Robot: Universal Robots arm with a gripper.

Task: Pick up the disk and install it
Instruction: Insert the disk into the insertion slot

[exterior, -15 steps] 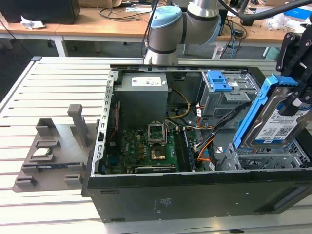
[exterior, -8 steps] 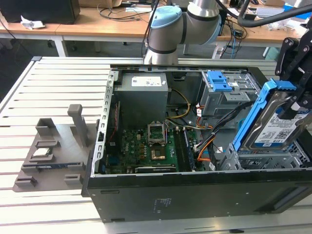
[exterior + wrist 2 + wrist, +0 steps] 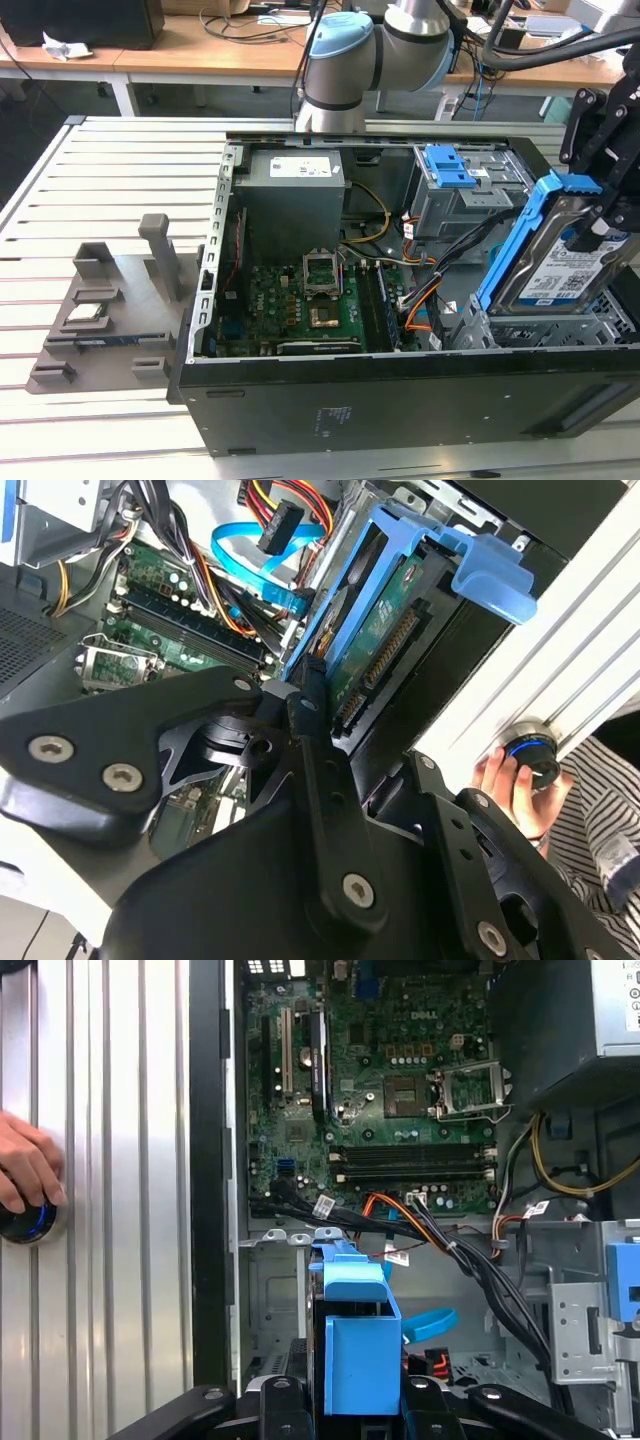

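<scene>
Gripper (image 3: 600, 228) clamped on disk (image 3: 560, 270), tilted over computer case (image 3: 330, 410); rigid, probably heavy, shock-sensitive; hold by bracket sides.

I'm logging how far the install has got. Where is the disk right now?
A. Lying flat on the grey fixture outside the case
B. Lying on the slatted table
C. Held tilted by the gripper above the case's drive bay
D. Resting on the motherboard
C: in the exterior view the disk in its blue bracket stands tilted in the gripper over the bay at the case's right end, not yet seated.
</scene>
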